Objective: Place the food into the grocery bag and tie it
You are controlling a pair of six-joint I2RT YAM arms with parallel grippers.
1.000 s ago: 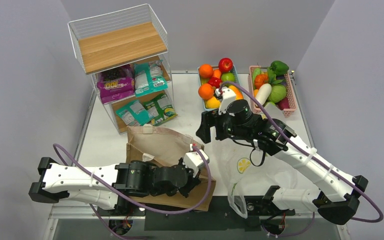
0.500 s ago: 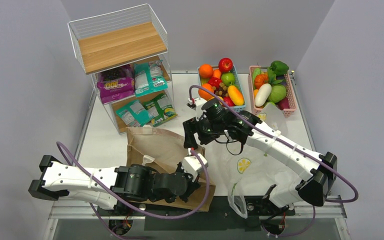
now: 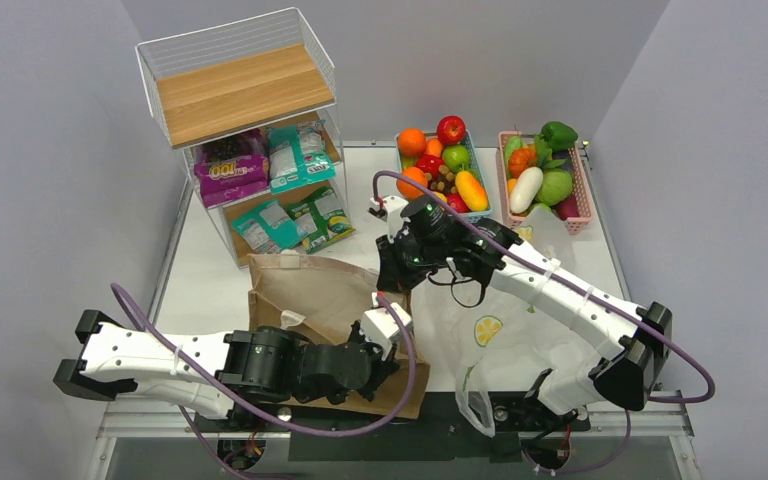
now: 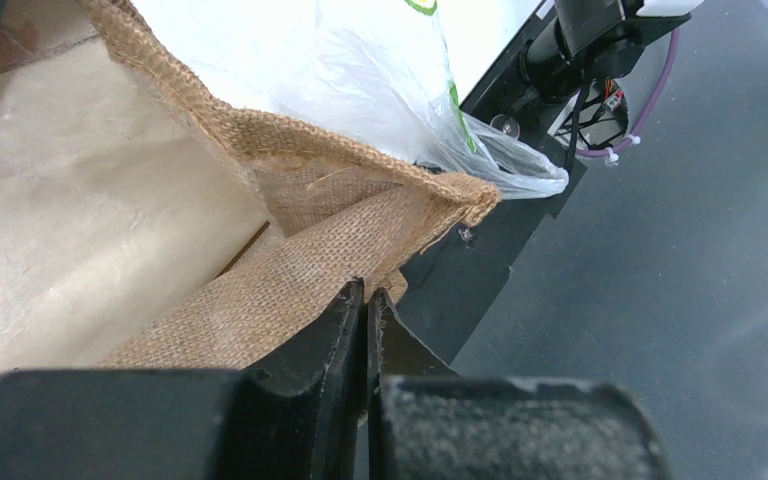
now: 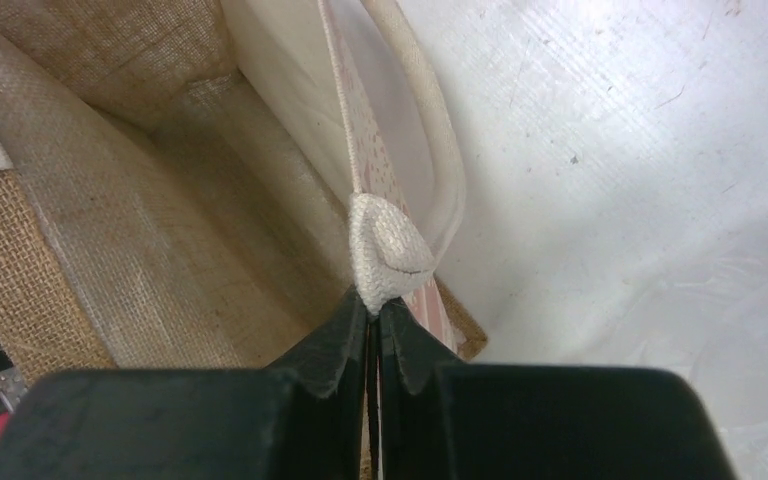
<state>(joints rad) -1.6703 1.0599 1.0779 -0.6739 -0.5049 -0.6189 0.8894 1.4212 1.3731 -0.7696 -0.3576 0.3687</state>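
Observation:
A brown burlap bag (image 3: 320,290) lies at the table's middle front, and both grippers hold it. My left gripper (image 4: 367,292) is shut on its near right edge (image 4: 290,290), high above the table front (image 3: 385,362). My right gripper (image 5: 373,305) is shut on the bag's white woven handle (image 5: 388,250) at its far right corner (image 3: 392,283). The grocery bag (image 3: 505,340), translucent with a lemon print, lies flat to the right of the burlap bag (image 4: 360,70). The food is untouched: round fruits in a blue tray (image 3: 440,160) and snack packets on the wire shelf (image 3: 270,165).
A pink basket (image 3: 585,190) of toy vegetables stands at the back right. The wire shelf unit with a wooden top (image 3: 240,90) rises at the back left. The right arm's forearm (image 3: 570,295) crosses above the plastic bag.
My right arm swung left, away from the fruit tray, to the burlap bag's corner, and its jaws closed on the handle. The left arm has barely moved.

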